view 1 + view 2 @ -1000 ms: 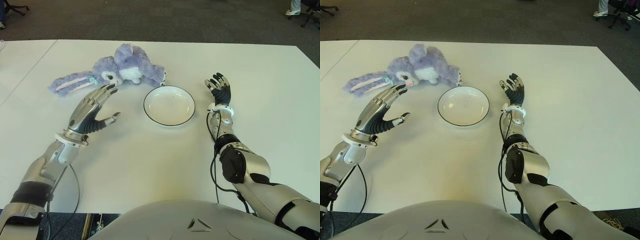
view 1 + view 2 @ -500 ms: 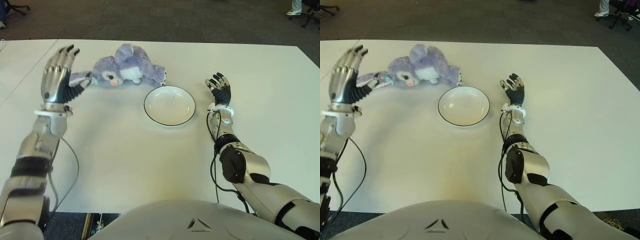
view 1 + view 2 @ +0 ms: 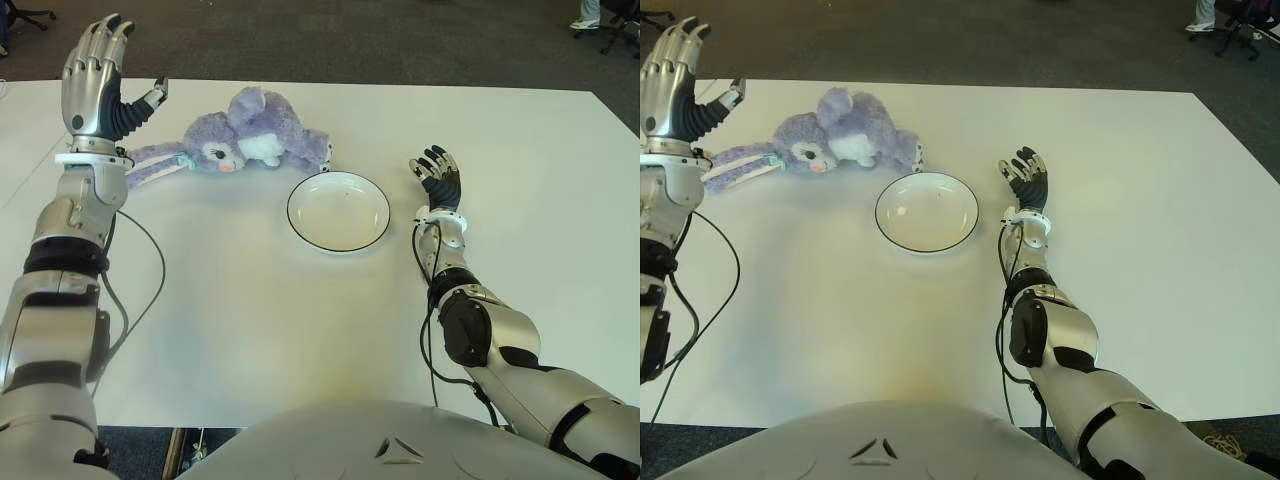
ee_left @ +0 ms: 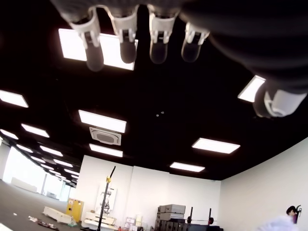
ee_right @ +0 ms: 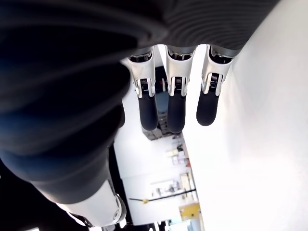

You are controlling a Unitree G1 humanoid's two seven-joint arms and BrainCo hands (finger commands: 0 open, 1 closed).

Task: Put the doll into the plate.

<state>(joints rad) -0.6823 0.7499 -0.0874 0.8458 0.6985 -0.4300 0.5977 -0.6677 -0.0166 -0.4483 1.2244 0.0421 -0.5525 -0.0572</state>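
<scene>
A purple plush rabbit doll (image 3: 245,138) lies on the white table (image 3: 260,310), its long ears stretched toward the left. Just right of it and nearer to me stands a round white plate (image 3: 338,211) with a dark rim, holding nothing. My left hand (image 3: 97,72) is raised high above the table's far left, left of the doll's ears, fingers spread and pointing up, holding nothing. In the left wrist view the fingers (image 4: 125,41) stand straight against the ceiling. My right hand (image 3: 438,178) shows right of the plate, fingers relaxed, holding nothing.
Dark carpet lies beyond the table's far edge. Office chair bases (image 3: 28,14) show at the far left and far right corners. A second white table (image 3: 30,125) adjoins on the left.
My left hand has risen from beside the doll and swung up and to the far left, staying open. The doll, plate and right hand have not moved.
</scene>
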